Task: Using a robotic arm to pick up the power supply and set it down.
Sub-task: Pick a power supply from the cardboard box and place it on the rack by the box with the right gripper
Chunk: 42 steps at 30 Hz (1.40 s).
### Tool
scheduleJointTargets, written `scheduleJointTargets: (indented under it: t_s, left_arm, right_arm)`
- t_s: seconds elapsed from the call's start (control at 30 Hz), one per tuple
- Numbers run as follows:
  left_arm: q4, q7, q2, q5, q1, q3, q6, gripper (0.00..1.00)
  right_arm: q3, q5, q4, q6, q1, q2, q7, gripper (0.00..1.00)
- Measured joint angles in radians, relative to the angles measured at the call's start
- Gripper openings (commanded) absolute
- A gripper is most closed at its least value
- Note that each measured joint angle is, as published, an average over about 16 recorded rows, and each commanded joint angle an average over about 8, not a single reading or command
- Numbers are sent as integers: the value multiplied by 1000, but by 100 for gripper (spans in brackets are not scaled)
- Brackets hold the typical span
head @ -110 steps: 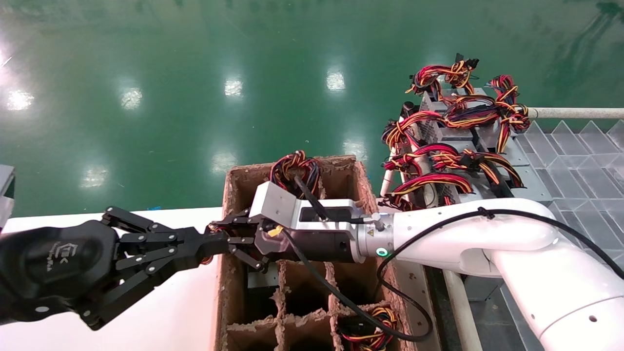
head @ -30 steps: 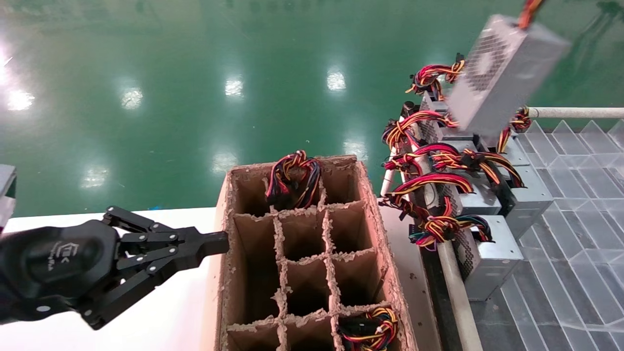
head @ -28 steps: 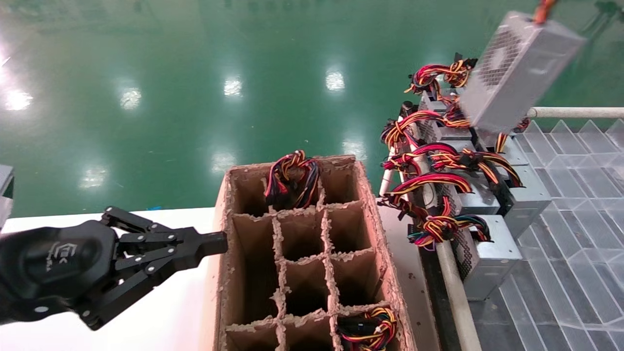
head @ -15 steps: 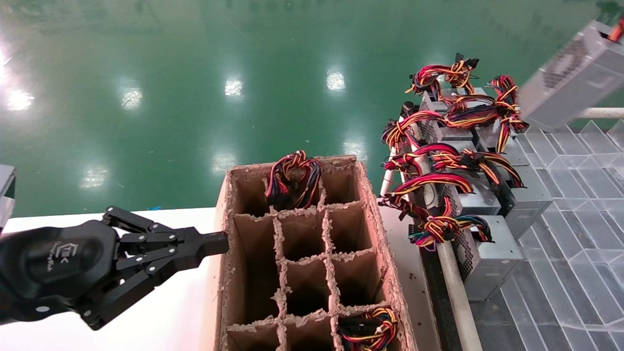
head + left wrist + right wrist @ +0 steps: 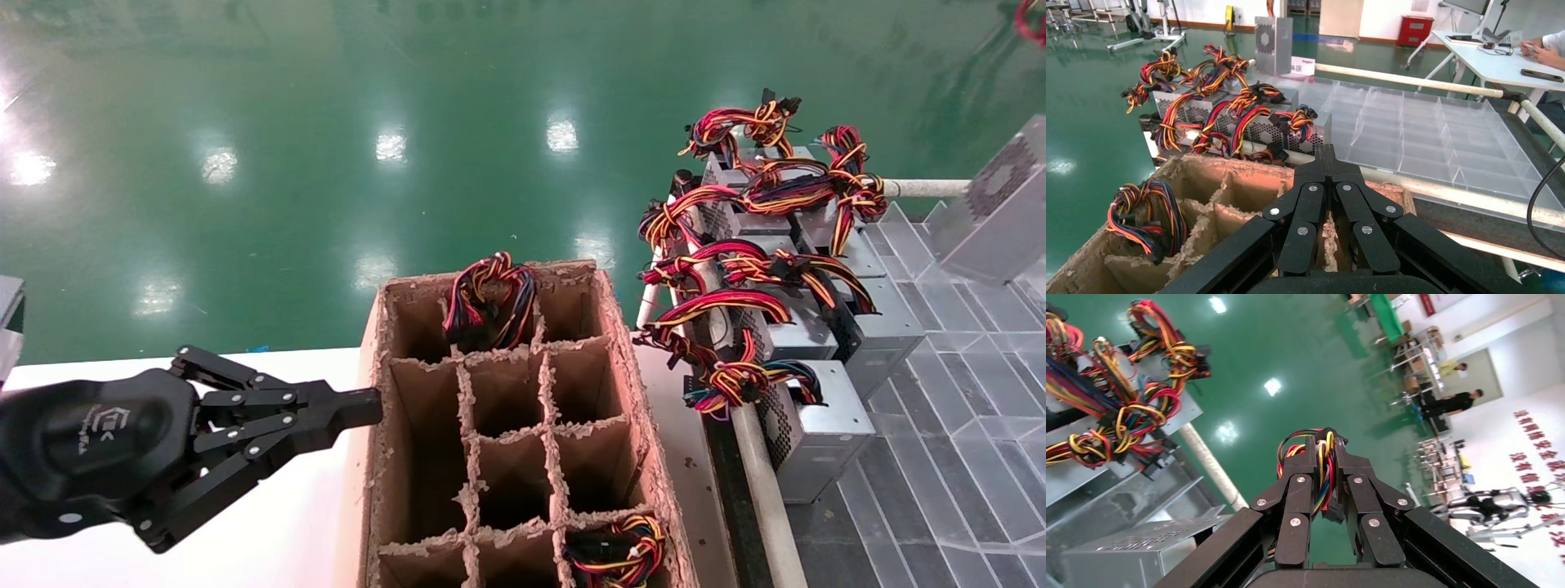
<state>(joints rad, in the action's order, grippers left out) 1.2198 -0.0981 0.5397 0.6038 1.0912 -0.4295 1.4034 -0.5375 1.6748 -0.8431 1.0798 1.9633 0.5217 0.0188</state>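
The power supply (image 5: 999,208) hung at the right edge of the head view, partly cut off by the frame, above the clear tray (image 5: 964,392). Its wire bundle (image 5: 1315,462) was pinched between the closed fingers of the right hand (image 5: 1325,454); only the wrist view showed that grip, with the metal box (image 5: 1138,551) hanging below. The right hand itself was out of the head view.

The left hand (image 5: 359,406) rested over the white worktop (image 5: 270,539), fingers pressed together and holding nothing, its tip touching or just short of the cardboard box (image 5: 372,392); which, I cannot tell. Most compartments of the box were empty. Other supplies (image 5: 809,327) sat in a cluster on the left part of the tray.
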Motion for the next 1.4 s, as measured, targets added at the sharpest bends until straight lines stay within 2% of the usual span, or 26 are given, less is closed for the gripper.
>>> scheduleJointTargets:
  t_s: [0.37, 0.9, 1.4]
  left_arm:
    - [0, 0, 0, 0, 0, 0, 0, 0]
    - [0, 0, 0, 0, 0, 0, 0, 0]
    - [0, 0, 0, 0, 0, 0, 0, 0]
  right_arm:
    - [-20, 2, 160, -49, -28, 104, 102, 0]
    - [-12, -14, 450, -175, -12, 250, 285, 0]
    - [31, -77, 650, -223, 31, 318, 450, 0]
